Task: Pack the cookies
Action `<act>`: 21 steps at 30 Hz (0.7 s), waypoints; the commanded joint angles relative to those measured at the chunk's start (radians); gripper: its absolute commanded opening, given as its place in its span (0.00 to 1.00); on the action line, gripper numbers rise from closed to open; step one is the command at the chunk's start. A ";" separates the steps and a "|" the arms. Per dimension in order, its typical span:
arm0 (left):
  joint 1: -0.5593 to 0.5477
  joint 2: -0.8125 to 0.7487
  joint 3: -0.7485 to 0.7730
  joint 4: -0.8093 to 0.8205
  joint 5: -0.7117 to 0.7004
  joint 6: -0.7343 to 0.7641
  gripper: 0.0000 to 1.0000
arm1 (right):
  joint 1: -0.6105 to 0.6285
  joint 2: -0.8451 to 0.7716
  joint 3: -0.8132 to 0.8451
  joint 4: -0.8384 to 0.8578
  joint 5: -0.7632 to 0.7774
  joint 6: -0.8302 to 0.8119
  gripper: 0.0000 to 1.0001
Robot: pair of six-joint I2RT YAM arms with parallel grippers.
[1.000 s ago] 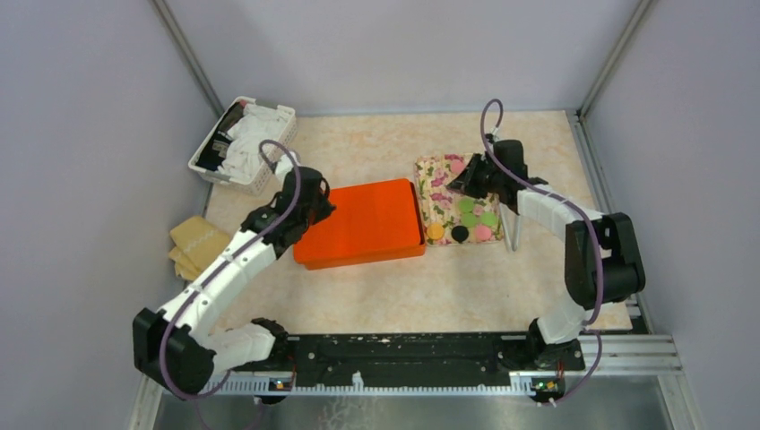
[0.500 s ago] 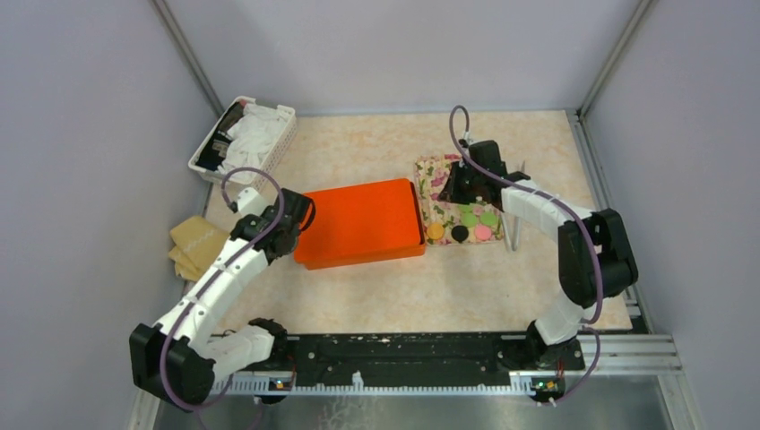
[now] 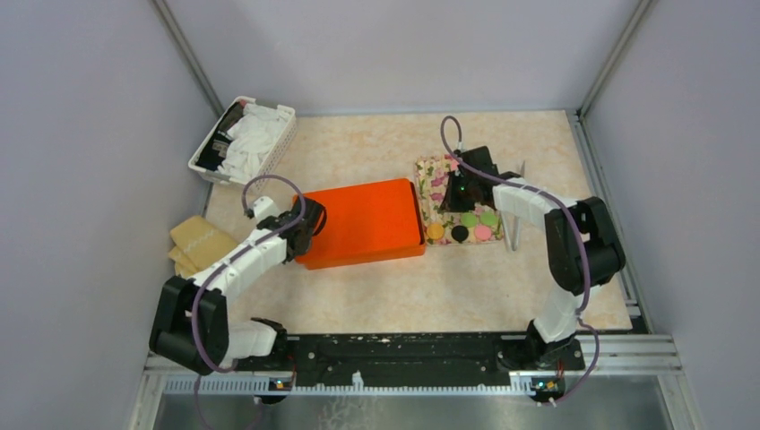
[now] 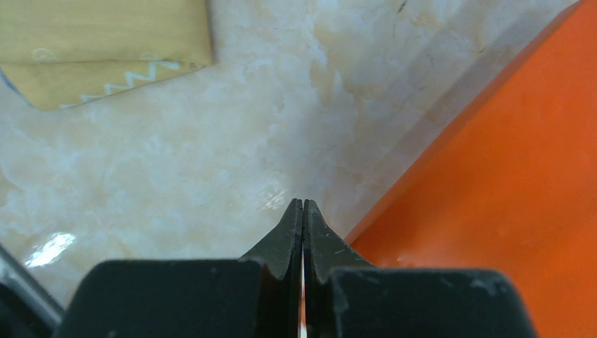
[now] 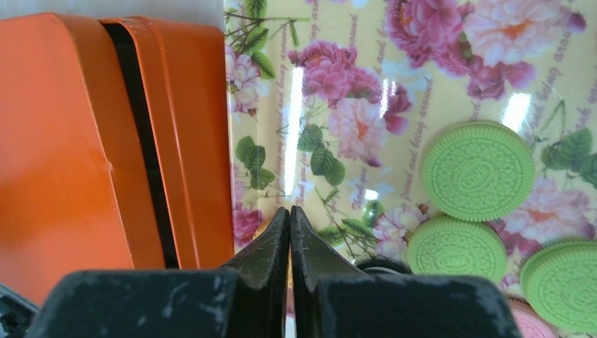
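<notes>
The left gripper [image 4: 303, 205], jaws together and empty, sat at the left edge of the orange box [image 3: 367, 219]. Just right of the box lay a floral tray [image 3: 434, 175] with the cookies [image 3: 460, 232] on its near part; the right gripper [image 5: 289, 211], also pinched together and empty, hung over the tray.

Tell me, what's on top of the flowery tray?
Cookies: green, orange, black and pink ones lie on the tray. The right arm covers part of the tray, so anything under it is hidden.
</notes>
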 commanded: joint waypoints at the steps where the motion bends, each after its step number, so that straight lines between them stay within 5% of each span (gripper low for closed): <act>1: 0.004 0.028 -0.033 0.237 -0.040 0.084 0.00 | 0.015 0.033 0.065 -0.004 -0.011 -0.017 0.00; 17: 0.004 0.120 -0.040 0.465 0.082 0.218 0.00 | 0.111 0.123 0.111 0.090 -0.285 0.060 0.00; 21: 0.004 0.143 -0.035 0.489 0.111 0.240 0.00 | 0.116 0.103 0.106 0.082 -0.249 0.080 0.00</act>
